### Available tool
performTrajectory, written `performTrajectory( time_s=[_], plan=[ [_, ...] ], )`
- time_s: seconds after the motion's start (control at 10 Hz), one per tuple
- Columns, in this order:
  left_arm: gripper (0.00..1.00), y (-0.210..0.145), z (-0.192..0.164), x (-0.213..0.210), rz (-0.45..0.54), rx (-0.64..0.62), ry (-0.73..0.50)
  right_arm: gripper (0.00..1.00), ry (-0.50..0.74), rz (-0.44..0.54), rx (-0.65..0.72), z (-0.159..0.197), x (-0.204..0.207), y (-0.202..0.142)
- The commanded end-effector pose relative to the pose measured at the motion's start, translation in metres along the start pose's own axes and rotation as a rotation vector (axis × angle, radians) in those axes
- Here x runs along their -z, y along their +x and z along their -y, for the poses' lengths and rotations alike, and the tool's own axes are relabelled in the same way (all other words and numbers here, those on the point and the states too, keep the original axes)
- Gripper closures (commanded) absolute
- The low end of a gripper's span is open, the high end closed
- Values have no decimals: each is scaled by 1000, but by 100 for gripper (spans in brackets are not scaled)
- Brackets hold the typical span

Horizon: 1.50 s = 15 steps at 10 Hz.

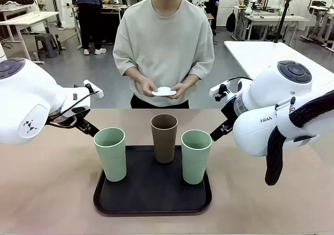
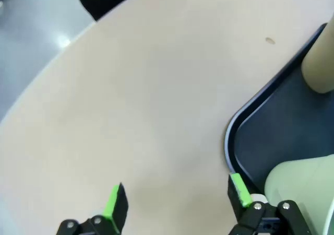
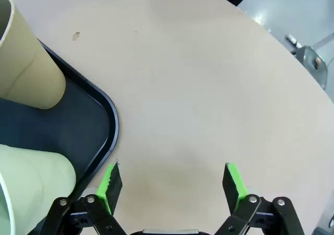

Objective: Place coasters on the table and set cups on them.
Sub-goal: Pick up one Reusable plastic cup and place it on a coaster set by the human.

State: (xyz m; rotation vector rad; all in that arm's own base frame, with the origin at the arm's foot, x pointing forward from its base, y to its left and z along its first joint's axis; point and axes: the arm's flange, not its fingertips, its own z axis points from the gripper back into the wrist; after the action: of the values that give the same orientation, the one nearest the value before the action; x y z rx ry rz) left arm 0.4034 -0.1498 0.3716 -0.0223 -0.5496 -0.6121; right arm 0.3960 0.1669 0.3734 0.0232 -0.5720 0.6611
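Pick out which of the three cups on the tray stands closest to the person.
The brown cup, at the far middle of the black tray. The left green cup and the right green cup stand nearer the robot.

White rounded arms (image 1: pixel 26 104); green pads (image 3: pixel 233 178)

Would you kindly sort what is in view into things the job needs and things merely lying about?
Needed for the job:
- coasters, held by the person
- left green cup
- right green cup
- brown cup
- table

Merely there:
- black tray under the cups
- white table behind
- stool
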Motion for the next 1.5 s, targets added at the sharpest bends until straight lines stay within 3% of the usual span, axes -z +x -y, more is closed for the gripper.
performTrajectory(
  time_s=[0.0,1.3,1.4],
  plan=[
    [0,0,0,0,0,0,0,0,0,0,0,0,0,0],
    [0,0,0,0,0,0,0,0,0,0,0,0,0,0],
    [0,10,-22,-18,17,106,45,0,-76,-18,34,1,-16,11]
  ],
)
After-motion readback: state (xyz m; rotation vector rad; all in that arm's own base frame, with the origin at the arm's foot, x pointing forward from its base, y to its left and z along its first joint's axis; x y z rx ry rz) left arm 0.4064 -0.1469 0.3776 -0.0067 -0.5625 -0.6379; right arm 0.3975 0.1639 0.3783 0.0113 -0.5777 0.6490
